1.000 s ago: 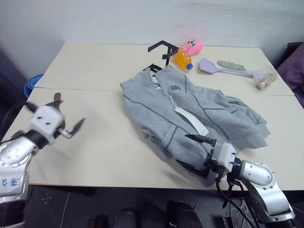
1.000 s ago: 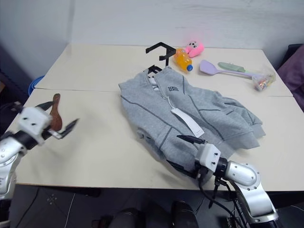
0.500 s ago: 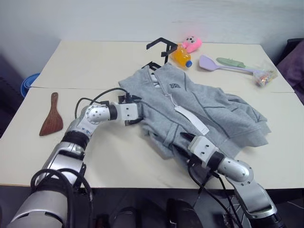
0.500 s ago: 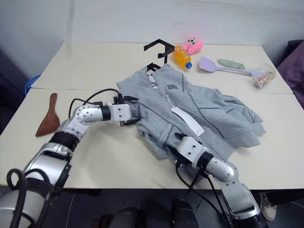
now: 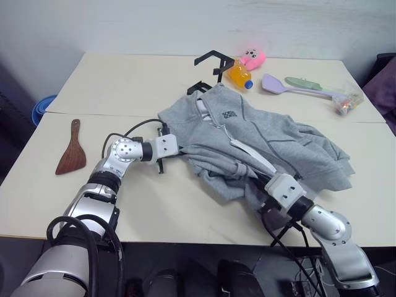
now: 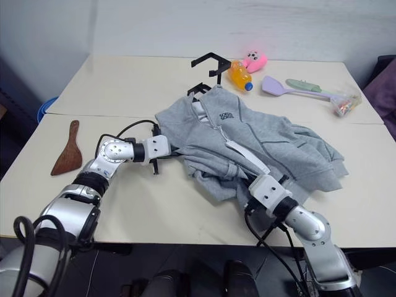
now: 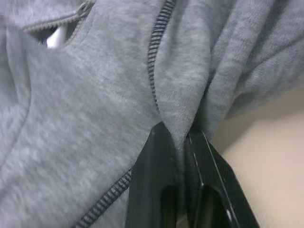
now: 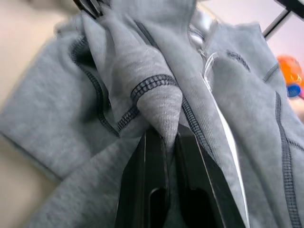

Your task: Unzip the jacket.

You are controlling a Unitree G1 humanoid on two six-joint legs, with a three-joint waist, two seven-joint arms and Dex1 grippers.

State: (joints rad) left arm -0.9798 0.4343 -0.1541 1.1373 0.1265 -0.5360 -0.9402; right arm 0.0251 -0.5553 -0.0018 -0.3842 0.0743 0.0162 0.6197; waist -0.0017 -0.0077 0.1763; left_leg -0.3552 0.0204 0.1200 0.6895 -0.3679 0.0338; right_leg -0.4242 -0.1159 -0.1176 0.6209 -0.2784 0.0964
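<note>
The light grey fleece jacket (image 5: pixel 272 139) lies crumpled on the beige table (image 5: pixel 111 93), collar toward the far side, with its dark chest logo (image 5: pixel 228 114) and a white tag (image 5: pixel 252 156) on top. My left gripper (image 5: pixel 179 149) is at the jacket's left edge. In the left wrist view its black fingers (image 7: pixel 156 156) are shut on a fold of the grey fabric beside a dark seam. My right gripper (image 5: pixel 263 180) is at the near hem. There, the right wrist view has its fingers (image 8: pixel 152 156) pinching a bunched point of fleece (image 8: pixel 159 102).
A brown wooden spatula (image 5: pixel 70 156) lies on the table's left side. Behind the collar stand a black stand (image 5: pixel 213 62), an orange bottle (image 5: pixel 238 75) and a pink toy (image 5: pixel 252 59). A purple spatula (image 5: pixel 279 85), a green tool (image 5: pixel 306 81) and a small bag (image 5: pixel 346 104) lie at the far right.
My left arm swung in from the table's left side to the jacket's left edge and shut on the fabric. My right gripper closed on the near hem, which has bunched up.
</note>
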